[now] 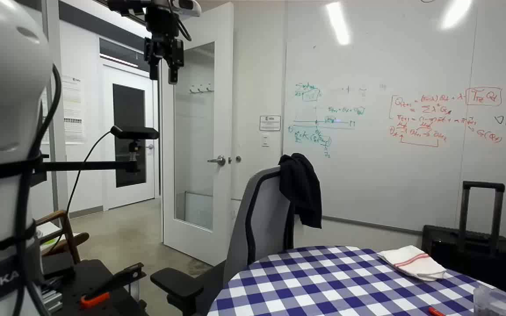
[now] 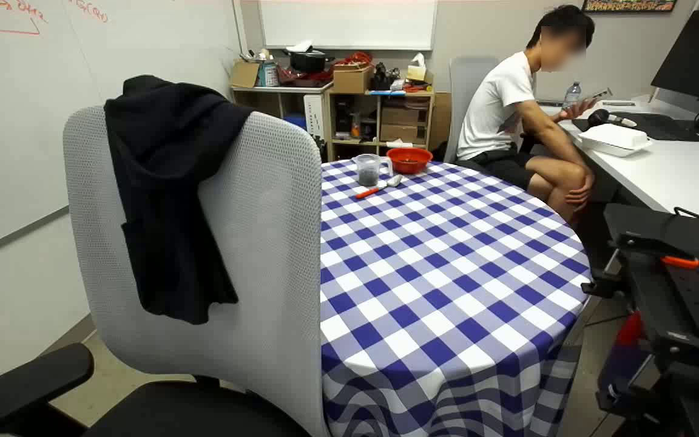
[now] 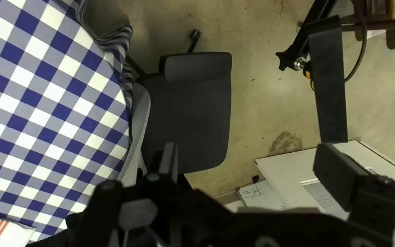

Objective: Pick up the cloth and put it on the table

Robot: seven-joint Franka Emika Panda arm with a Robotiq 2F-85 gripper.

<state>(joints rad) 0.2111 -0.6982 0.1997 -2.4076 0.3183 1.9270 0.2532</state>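
Note:
The dark navy-black cloth [image 1: 301, 191] hangs limp over the top of the grey office chair's back. It also hangs there in an exterior view [image 2: 170, 200]. The table [image 2: 446, 261] has a blue-and-white checked cover and stands against the chair's back; it also shows in an exterior view [image 1: 305, 281] and at the left of the wrist view [image 3: 46, 103]. My gripper [image 1: 163, 79] points down, high above the chair, well apart from the cloth. Its fingers are spread with nothing between them, also in the wrist view [image 3: 247, 154]. I cannot make out the cloth in the wrist view.
The grey chair [image 2: 264, 243] stands at the table's edge. A white towel with red stripes [image 1: 413, 262], a clear cup [image 2: 369, 170], a red-handled spoon [image 2: 380, 187] and a red bowl [image 2: 409, 160] lie on the table. A person [image 2: 513, 115] sits beyond it. A black suitcase [image 1: 477, 254] stands behind.

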